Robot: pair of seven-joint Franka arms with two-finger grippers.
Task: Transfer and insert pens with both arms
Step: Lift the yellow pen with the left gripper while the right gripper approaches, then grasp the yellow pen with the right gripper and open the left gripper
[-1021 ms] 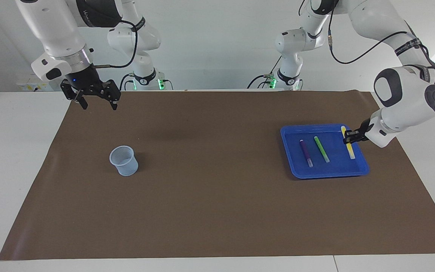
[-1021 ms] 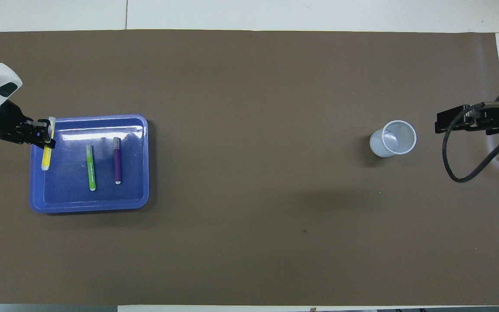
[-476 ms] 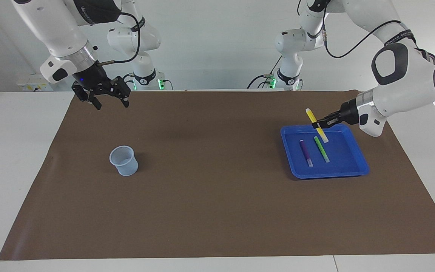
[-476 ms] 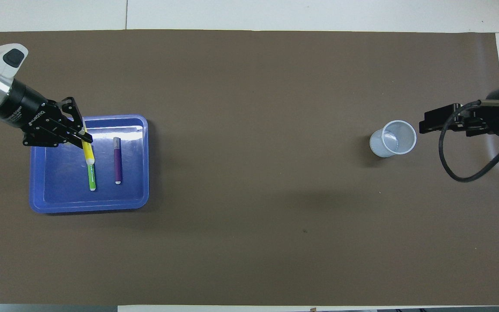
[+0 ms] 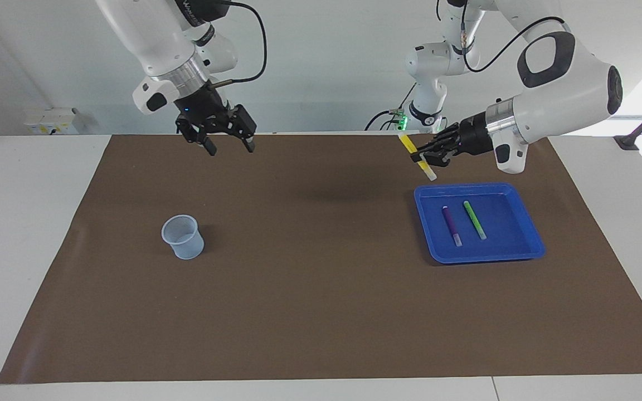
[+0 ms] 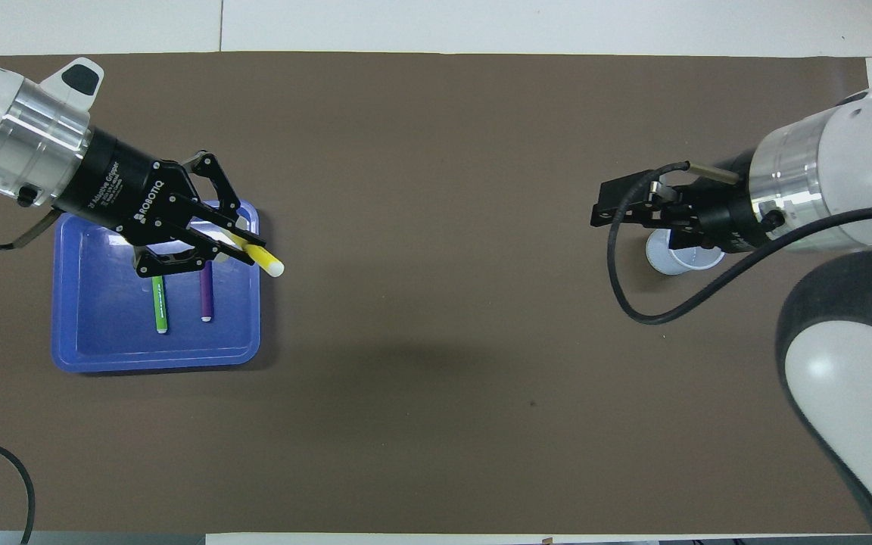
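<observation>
Left gripper point(image 5: 422, 160): black two-finger gripper on the glossy white left arm; fingertips are closed on the slim yellow marker pen with a pale tip point(image 5: 417, 156); it is carried in the air over the brown mat, at the tray's side nearest the table's middle.
Yellow pen, attitude: held slantwise near its middle, both ends left free; judged so that the other arm can take one end.
Right gripper point(image 5: 229, 143): black, its fingers spread wide and nothing held; raised over the mat, turned toward the table's middle; judged to be readied for a handover.
Green marker pen point(image 5: 474, 220): lying flat in the tray, untouched.
Purple marker pen point(image 5: 451, 225): lying flat beside the green one, apart from it, toward the table's middle.
Shallow blue plastic tray point(image 5: 524, 211): rested on the mat at the left arm's end of the tabletop; the pens are kept together by it.
Pale translucent plastic cup point(image 5: 183, 236): stood upright on the mat at the right arm's end, mouth open; judged the place of insertion; seen from overhead it is partly covered by the right gripper, which is above it, not touching.
Brown mat point(image 5: 310, 289): spread over the white tabletop point(image 5: 20, 223).
Obstructions: nothing is seen between the two grippers, nor between them and the cup.
Two smaller white arms with green-lit bases point(image 5: 429, 72): stood at the robots' edge, idle.
</observation>
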